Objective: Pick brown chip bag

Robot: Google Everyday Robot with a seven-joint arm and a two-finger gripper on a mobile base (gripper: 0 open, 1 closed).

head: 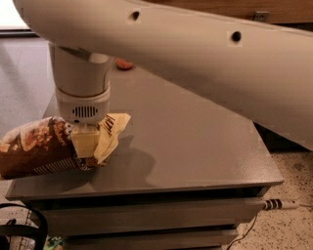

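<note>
The grey table point(195, 146), with stepped ledges below its top, stands on a speckled floor point(293, 229). Wood panelling point(293, 10) runs behind. A cable point(279, 203) lies at the right. Lighting is warm and dim. The end effector point(85, 141) is at the table's front left.
</note>
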